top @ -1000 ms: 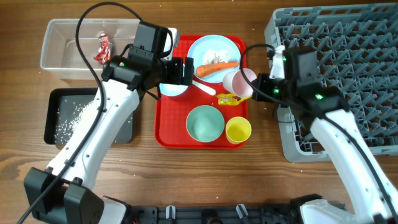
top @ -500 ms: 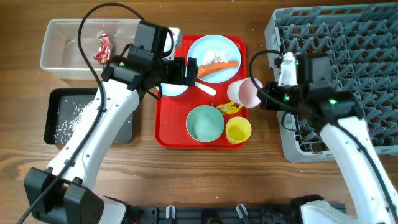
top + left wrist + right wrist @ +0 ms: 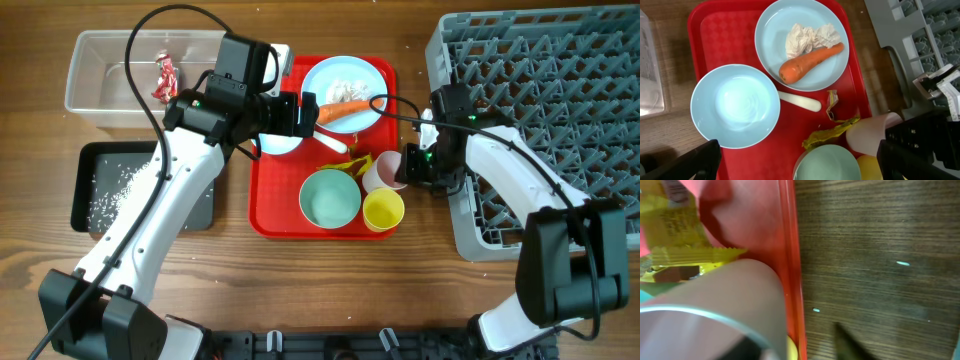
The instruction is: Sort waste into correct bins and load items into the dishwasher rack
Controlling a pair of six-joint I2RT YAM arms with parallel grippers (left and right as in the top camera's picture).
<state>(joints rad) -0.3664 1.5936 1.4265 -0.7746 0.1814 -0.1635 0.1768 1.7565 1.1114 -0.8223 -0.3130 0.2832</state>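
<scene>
Pink cup [image 3: 381,172] lies tipped at the right gripper [image 3: 404,166], which is partly open, though whether it is spreading or pinching I cannot tell.

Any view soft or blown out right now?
Overhead: sharp, evenly lit, only soft shadows. Left wrist: crisp on the carrot and plate, nothing blown out. Right wrist: pink cup sits too close and is smeared out of focus; the red tray edge and table grain are sharper.
</scene>
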